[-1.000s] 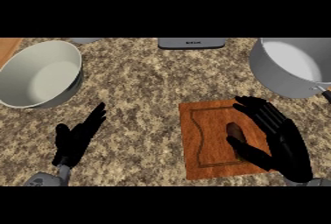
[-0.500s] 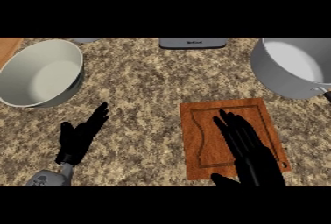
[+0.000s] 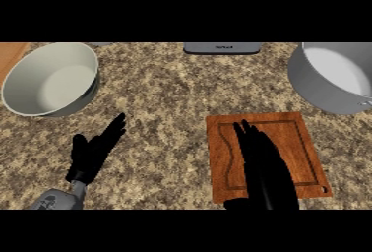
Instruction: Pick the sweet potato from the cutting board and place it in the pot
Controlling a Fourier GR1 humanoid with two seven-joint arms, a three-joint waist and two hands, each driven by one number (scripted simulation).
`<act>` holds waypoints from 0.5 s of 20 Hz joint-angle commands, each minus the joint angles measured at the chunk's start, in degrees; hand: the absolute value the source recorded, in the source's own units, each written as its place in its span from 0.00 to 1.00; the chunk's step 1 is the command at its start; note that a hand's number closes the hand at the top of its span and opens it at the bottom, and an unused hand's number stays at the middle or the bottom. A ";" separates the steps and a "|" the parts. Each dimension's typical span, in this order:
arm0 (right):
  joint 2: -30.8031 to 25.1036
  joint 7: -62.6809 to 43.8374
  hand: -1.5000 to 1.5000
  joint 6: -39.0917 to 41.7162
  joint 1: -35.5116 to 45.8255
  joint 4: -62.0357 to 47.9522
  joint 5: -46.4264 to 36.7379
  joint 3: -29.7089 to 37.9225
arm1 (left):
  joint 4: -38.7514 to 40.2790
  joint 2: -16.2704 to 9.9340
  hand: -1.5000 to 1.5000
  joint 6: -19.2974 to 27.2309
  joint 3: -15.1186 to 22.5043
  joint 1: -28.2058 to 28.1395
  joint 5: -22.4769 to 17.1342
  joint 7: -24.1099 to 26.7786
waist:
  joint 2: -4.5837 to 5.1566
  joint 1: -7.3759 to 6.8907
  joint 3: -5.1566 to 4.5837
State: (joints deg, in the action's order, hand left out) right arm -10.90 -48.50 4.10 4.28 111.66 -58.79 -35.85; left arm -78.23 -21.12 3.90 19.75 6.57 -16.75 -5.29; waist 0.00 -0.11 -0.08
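Right hand [image 3: 263, 165] lies flat over the cutting board [image 3: 305, 147], fingers straight and together, pointing away from the robot, clamped on nothing that shows. The sweet potato isn't visible anywhere in the head view; prob. hidden under that hand, but can't tell, so nothing to say re its colour or shape. No part of it shows on the bare areas of the board or on the speckled surface [image 3: 174, 93].

Step in hand, as I judge it: the grasp. To do it well, settle the palm over the veg, curl fingers + thumb round its middle rather than an end, and lift straight up before swinging, so it doesn't roll along the board's groove. Then carry up and to the right, to the grey pot [image 3: 334, 74] sitting beyond the board's far right corner, and clear the rim and the handle at its near side before letting go low inside.

Left hand [image 3: 94, 152] rests open at lower left, fingers up, well apart from the board. A pale bowl [image 3: 47, 81] sits at far left, a dark flat object [image 3: 222, 47] at the top edge; neither is the target.
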 commanded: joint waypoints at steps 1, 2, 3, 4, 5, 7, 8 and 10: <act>0.65 -3.45 0.00 7.15 -0.81 -4.88 3.11 1.10 | 0.42 1.57 0.50 0.56 0.30 0.32 0.93 -0.37 | 0.12 -0.02 0.06; 0.18 -4.47 0.00 9.85 0.16 -3.98 3.70 2.40 | 5.11 1.45 0.50 -1.15 -0.78 1.18 1.35 2.92 | 0.18 0.32 0.02; -1.20 -2.33 0.00 8.15 -0.79 -5.72 3.86 4.24 | -2.30 0.89 0.50 0.13 -0.14 -3.25 1.10 0.91 | -0.02 -0.26 0.09; -3.08 1.69 0.00 7.54 0.85 -8.96 6.65 8.82 | 0.37 3.54 0.50 2.09 0.43 0.60 2.32 -1.47 | 0.12 0.02 0.10; -3.46 0.50 0.00 7.08 -3.97 -5.24 3.70 4.74 | 1.14 1.71 0.50 -0.87 -0.52 -1.92 3.03 2.61 | -0.02 0.21 0.08; -2.89 1.40 0.00 9.36 -2.27 -4.01 4.09 7.40 | 2.48 4.88 0.50 0.12 -3.07 2.93 3.41 -1.54 | -0.02 0.28 0.08; -6.78 5.47 0.00 9.38 -1.01 -5.97 7.43 13.03 | -3.08 1.68 0.50 -1.22 -2.58 -1.53 1.90 -2.77 | -0.04 -0.01 0.10; -6.56 9.76 0.00 2.83 -5.58 -7.43 3.55 10.85 | 4.71 5.17 0.50 -2.06 -3.42 2.89 4.33 -0.17 | 0.01 0.38 0.09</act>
State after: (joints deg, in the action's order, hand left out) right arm -15.35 -44.40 10.83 2.05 106.10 -54.29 -27.20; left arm -76.51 -18.18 2.62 17.23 7.71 -14.15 -5.53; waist -0.03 0.06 0.03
